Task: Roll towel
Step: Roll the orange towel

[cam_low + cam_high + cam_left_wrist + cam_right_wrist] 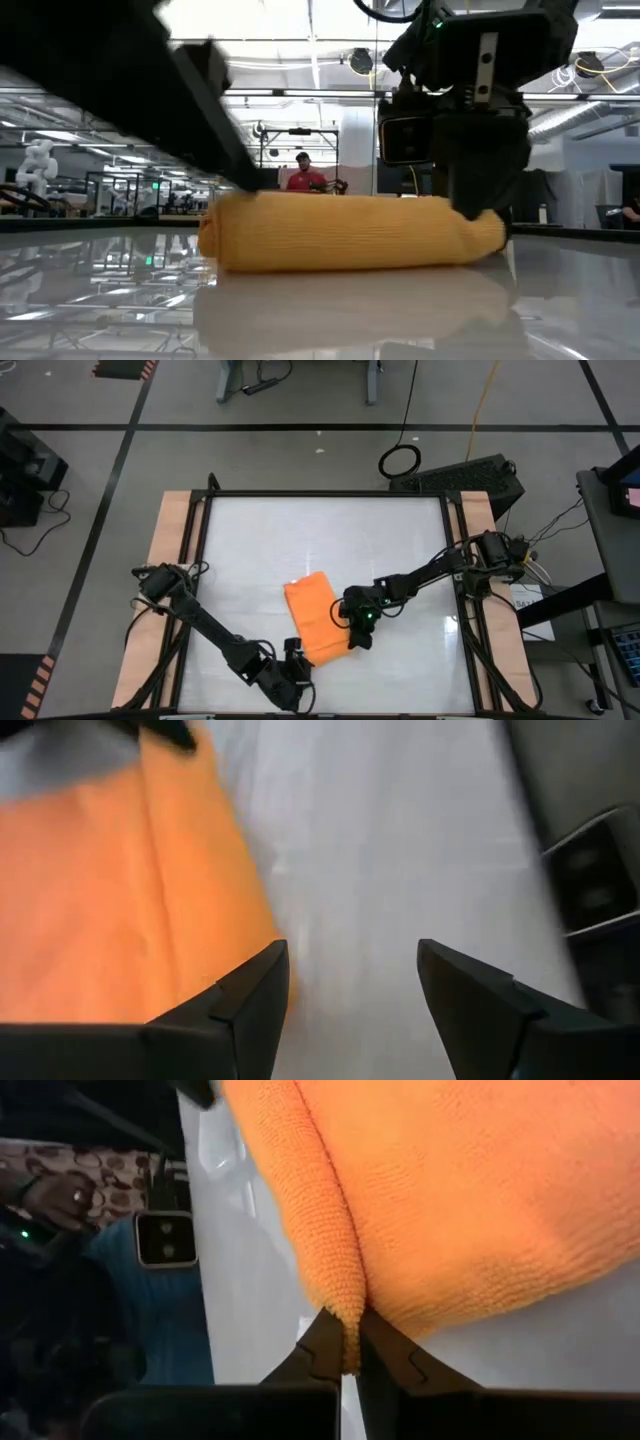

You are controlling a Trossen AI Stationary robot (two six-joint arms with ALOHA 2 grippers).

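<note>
I have the towel (316,617) lying folded mid-desk, its three o'clock edge pinched in my right claw (357,632), jaws shut on it. My left claw (298,678) stands partly open and empty at the six o'clock end. Rolling looks barely begun; next, I judge, the right claw must turn that edge over toward nine o'clock.

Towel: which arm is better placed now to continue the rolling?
Probably the right. Its gripper is shut on the towel, pinching an edge fold. The left gripper is open beside the towel and holds nothing.
</note>
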